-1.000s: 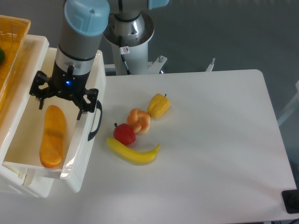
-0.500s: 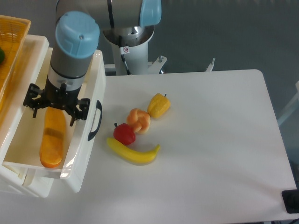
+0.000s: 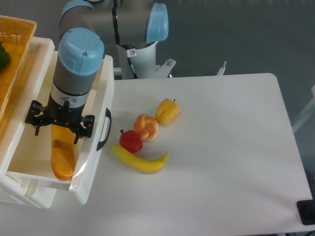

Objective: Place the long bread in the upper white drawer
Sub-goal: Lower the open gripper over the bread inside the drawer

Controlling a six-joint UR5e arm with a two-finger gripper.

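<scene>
On the white table [image 3: 221, 162], a rounded-corner top filling most of the view, you have a small cluster of toy food just right of the drawer: yellow bell pepper [image 3: 167, 111], round knotted orange bun [image 3: 146, 126] touching it, red apple [image 3: 131, 141] against the bun, and the curved yellow banana [image 3: 140, 161] lying just below the apple. The rest of the tabletop to the right shows only plain white surface.

Left edge: the upper white drawer [image 3: 93, 162] is pulled open, black curved handle facing the food cluster. The long bread [image 3: 64, 157] lies inside it, lengthwise along the right wall, its upper end hidden under the tool. A yellow woven basket [image 3: 17, 29] sits at the top left corner beyond the drawer, with something green in it, mostly cut off.

The gripper [image 3: 59, 129] hangs over the drawer directly above the bread's upper end, arm wrist with its light blue cap above it. The fingers are spread clear of the loaf, not clamped on it; they overlap it in view.

Behind the table: grey floor, the robot's silver pedestal base [image 3: 135, 34] at the far edge, and a dark object at the bottom right corner.
</scene>
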